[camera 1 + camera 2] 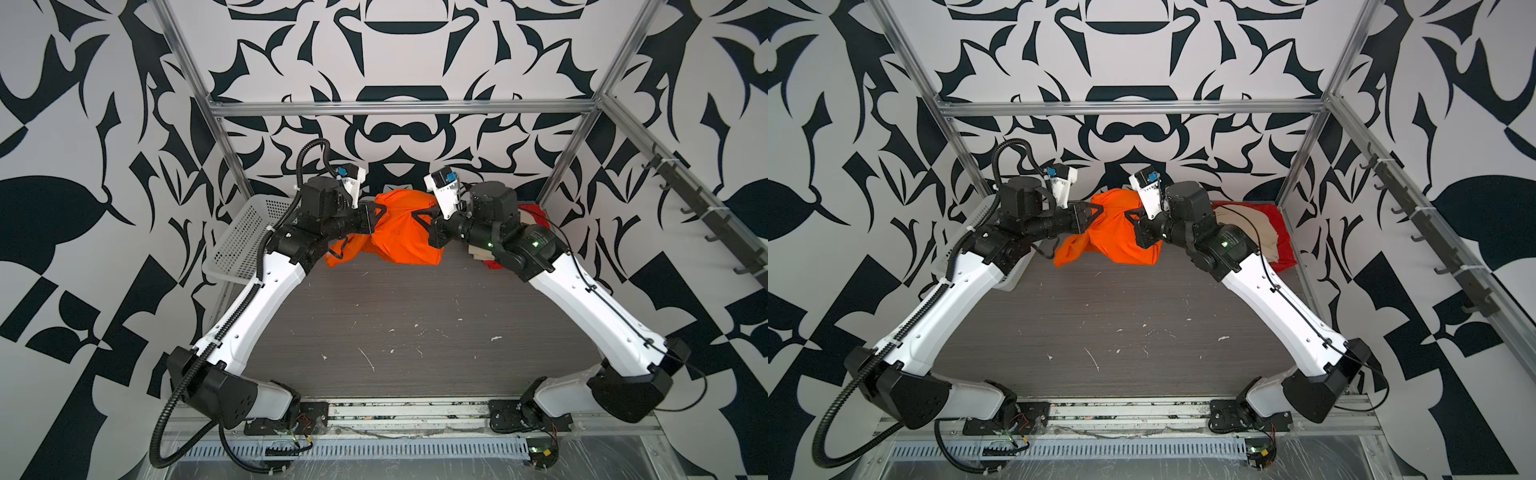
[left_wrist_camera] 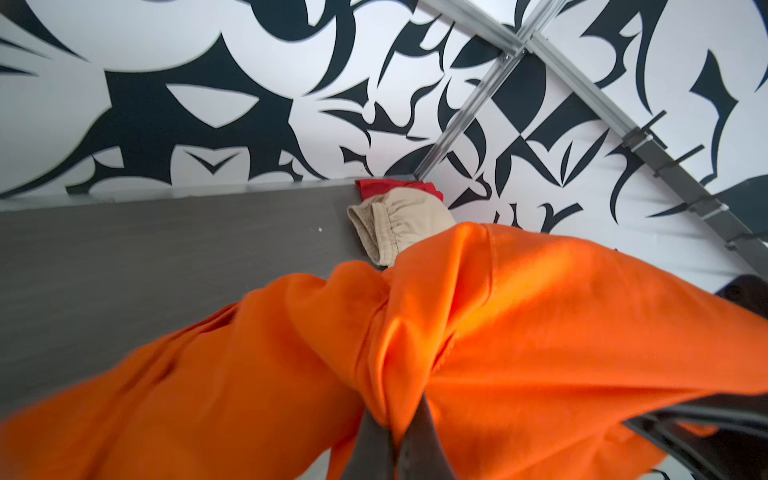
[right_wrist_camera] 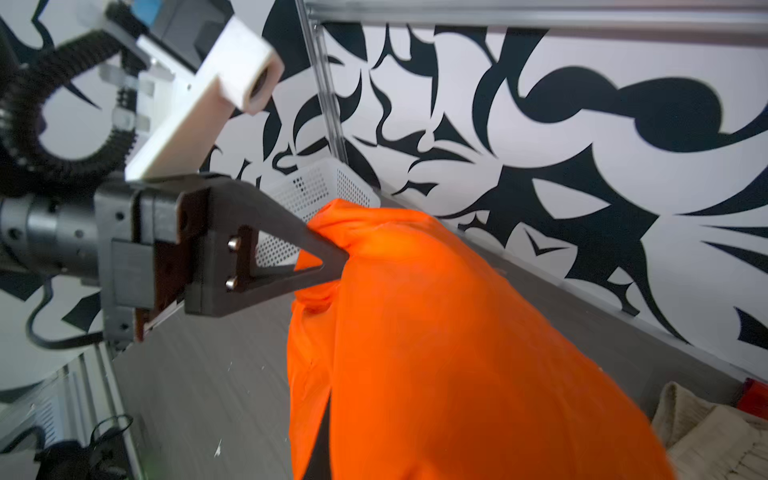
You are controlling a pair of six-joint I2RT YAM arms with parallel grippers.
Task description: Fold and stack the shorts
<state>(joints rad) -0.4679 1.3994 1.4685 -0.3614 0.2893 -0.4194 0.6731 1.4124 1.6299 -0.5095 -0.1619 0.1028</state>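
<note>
a white perforated plastic basket (image 1: 245, 237) sits at the far left of the grey wood-grain table (image 1: 415, 324). the left gripper (image 1: 381, 212) is clamped tight on one bunched end of the bright orange fabric shorts (image 1: 403, 243), which hang at the far middle. the right gripper (image 1: 415, 215) pinches the other end, jaws closed. at the far right, beige fabric shorts (image 1: 1266, 232) lie on red fabric shorts (image 1: 1285, 245).

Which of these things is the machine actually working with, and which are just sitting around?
In the job: bright orange fabric shorts, pinched by left gripper and right gripper; beige fabric shorts lying on red fabric shorts.
Lying about: white perforated plastic basket; dark hook rail.
</note>
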